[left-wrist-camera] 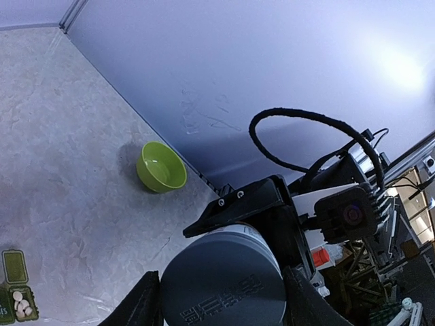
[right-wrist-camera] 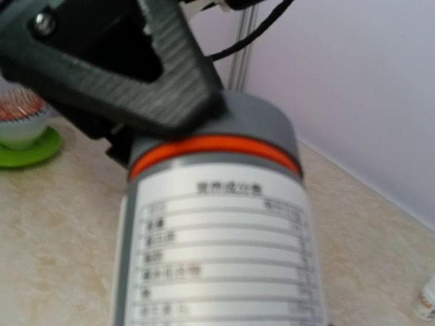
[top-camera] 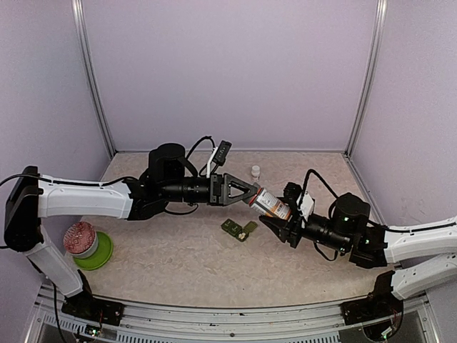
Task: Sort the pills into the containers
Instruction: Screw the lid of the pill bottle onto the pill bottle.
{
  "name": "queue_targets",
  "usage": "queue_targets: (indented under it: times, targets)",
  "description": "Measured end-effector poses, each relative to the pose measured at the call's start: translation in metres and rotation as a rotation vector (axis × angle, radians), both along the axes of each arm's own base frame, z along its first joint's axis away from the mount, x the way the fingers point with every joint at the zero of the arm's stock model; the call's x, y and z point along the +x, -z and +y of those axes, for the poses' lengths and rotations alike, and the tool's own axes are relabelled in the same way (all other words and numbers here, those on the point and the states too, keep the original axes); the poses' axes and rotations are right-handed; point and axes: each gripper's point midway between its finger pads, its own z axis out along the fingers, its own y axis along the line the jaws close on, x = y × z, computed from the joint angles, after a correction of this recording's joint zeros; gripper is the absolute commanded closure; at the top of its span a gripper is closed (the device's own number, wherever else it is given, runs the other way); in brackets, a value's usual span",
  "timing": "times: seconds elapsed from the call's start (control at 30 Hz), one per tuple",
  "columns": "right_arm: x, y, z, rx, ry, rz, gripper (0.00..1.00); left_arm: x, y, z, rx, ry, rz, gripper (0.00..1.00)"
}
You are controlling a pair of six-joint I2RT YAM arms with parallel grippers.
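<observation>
A pill bottle (top-camera: 270,204) with a white label, an orange ring and a grey cap (left-wrist-camera: 224,278) hangs tilted above the table between both arms. My left gripper (top-camera: 251,194) is shut on the cap, with a finger on each side of it (left-wrist-camera: 139,302). My right gripper (top-camera: 280,216) is shut on the bottle's body (right-wrist-camera: 217,251); its own fingers are hidden in the right wrist view. The olive-green pill box (top-camera: 235,229) lies on the table just below, one lid open. In the left wrist view the pill box (left-wrist-camera: 15,266) holds white pills (left-wrist-camera: 22,307).
A small white bottle (top-camera: 255,171) stands near the back wall. A lime-green dish (top-camera: 100,254) with a pink-topped jar (top-camera: 80,239) sits at the far left. A lime-green bowl (left-wrist-camera: 162,166) stands by the right wall. Walls enclose the table on three sides.
</observation>
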Motion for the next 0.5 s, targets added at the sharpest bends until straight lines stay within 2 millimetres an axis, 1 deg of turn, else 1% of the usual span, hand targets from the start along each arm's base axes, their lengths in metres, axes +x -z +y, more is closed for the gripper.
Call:
queue_targets:
  times: [0.17, 0.5]
  targets:
    - [-0.007, -0.005, 0.002, 0.064, -0.035, 0.067, 0.76, -0.005, -0.005, -0.001, -0.027, 0.031, -0.069, 0.62]
    - [-0.016, -0.012, 0.003, 0.16, -0.082, 0.193, 0.76, -0.014, -0.015, -0.002, -0.059, 0.067, -0.163, 0.63]
